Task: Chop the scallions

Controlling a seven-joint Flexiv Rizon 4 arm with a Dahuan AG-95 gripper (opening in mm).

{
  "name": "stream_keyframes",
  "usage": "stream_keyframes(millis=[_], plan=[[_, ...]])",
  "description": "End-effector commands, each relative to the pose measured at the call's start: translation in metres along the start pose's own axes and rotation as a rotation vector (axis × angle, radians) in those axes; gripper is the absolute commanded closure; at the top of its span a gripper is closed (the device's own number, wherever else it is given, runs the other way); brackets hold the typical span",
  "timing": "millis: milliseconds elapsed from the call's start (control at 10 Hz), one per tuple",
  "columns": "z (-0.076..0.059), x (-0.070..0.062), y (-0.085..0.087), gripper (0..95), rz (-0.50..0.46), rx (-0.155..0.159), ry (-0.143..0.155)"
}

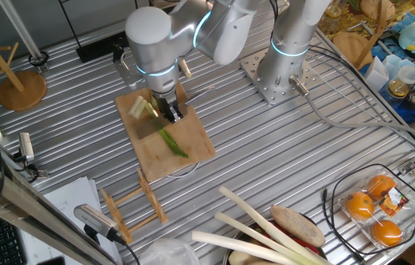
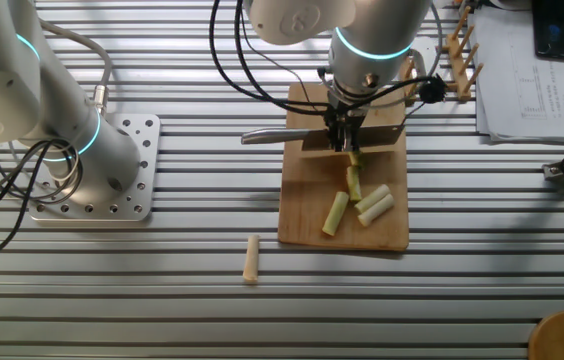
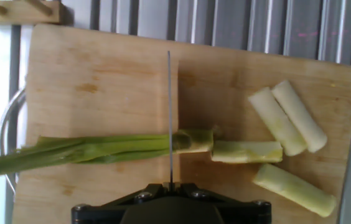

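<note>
Camera layout: two raised fixed views on opposite sides, one close hand view.
All share the cutting board (image 1: 165,137) (image 2: 342,170) (image 3: 101,81).

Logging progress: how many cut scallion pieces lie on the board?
4: two touching pieces, one piece at the stalk end, another below it. None seems hidden.

A robotics lab is indicated: an arm base is bolted to a ribbed metal tabletop (image 1: 281,154), cables (image 1: 355,121) are strewn about, and printed papers (image 2: 527,70) lie nearby.
</note>
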State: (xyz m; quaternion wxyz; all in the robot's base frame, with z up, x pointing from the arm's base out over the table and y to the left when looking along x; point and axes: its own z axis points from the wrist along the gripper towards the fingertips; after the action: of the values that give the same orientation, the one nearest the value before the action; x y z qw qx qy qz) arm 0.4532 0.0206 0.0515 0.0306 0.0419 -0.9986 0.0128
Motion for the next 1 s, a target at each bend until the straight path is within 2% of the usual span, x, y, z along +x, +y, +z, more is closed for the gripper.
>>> stream_keyframes(millis=[100, 300, 600, 700, 1000], plan=[[0.002, 0.0, -0.003, 95.0, -0.009, 0.013, -0.001], [0.004, 0.001, -0.009, 95.0, -0.021, 0.019, -0.002], [-0.002, 0.001, -0.013, 95.0, -0.029, 0.011, -0.014], [-0.004, 0.0, -0.011, 95.0, -0.027, 0.008, -0.016], [-0.02, 0.002, 0.011, 95.0, 0.013, -0.006, -0.022]])
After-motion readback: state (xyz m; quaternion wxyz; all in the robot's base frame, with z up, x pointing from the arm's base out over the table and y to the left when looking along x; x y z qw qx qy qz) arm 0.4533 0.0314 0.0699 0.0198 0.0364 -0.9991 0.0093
